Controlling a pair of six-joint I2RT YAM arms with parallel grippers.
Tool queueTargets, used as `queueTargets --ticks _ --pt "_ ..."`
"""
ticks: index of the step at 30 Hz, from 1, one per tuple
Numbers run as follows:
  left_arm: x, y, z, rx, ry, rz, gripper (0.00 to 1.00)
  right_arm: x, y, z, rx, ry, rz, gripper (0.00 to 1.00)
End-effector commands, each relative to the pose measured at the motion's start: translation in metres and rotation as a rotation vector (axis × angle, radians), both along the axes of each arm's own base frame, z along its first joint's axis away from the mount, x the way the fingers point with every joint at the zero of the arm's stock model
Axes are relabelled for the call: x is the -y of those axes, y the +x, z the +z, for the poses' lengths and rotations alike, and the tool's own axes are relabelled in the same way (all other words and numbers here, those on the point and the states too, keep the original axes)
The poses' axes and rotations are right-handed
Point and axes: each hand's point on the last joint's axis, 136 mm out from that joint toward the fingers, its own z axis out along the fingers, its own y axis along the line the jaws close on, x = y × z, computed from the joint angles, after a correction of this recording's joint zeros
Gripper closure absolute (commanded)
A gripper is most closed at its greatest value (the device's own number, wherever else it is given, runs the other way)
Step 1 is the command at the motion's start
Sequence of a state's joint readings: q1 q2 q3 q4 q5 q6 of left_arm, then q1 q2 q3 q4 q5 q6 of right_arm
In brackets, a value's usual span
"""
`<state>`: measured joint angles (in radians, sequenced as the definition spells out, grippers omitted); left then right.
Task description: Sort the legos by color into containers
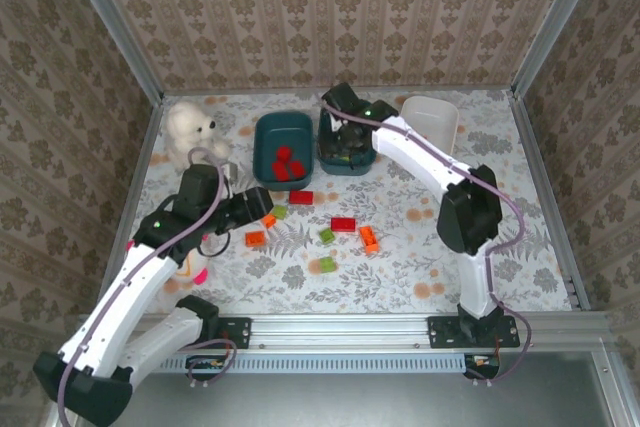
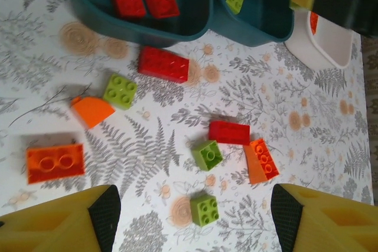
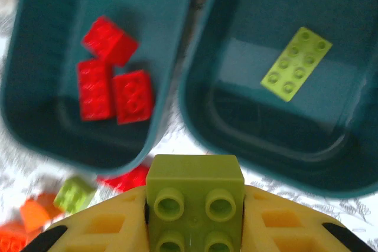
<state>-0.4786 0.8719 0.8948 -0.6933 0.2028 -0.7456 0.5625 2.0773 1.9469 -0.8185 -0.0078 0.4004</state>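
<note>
On the floral bench (image 1: 420, 257), two dark teal plastic tubs (image 1: 268, 137) and a white tub (image 1: 440, 112) sat at twelve o'clock. The right hand (image 1: 347, 139) gripped a light green studded brick (image 3: 195, 184) above one teal tub (image 3: 236, 122). The left hand (image 2: 192, 222) hovered open over loose red, orange and green bricks (image 2: 163, 63) at the tubs' six o'clock.

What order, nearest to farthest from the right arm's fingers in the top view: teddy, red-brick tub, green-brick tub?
1. Green-brick tub, directly under the fingers holding a green lego.
2. Red-brick tub, next on its left.
3. Teddy, far left by the wall.
</note>
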Motion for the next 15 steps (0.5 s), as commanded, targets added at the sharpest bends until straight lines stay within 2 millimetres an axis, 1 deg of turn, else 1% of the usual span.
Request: queueTargets --ticks 1,5,8,10,15 --pt "0.013 0.019 0.031 0.109 -0.043 -0.027 0.29 -0.002 0.015 -0.024 -0.093 0.044 -0.057 0.66" --pt "0.018 0.026 0.028 0.103 -0.043 -0.021 0.29 0.004 0.047 -0.044 -0.132 0.091 -0.122 0.66" --pt "0.019 0.028 0.025 0.097 -0.034 -0.016 0.28 0.003 0.063 -0.060 -0.168 0.136 -0.150 0.66" --pt "0.019 0.028 0.023 0.093 -0.030 -0.009 0.28 0.001 0.068 -0.070 -0.191 0.154 -0.160 0.65" --pt "0.018 0.028 0.020 0.086 -0.024 0.004 0.28 -0.006 0.073 -0.093 -0.239 0.178 -0.172 0.65"
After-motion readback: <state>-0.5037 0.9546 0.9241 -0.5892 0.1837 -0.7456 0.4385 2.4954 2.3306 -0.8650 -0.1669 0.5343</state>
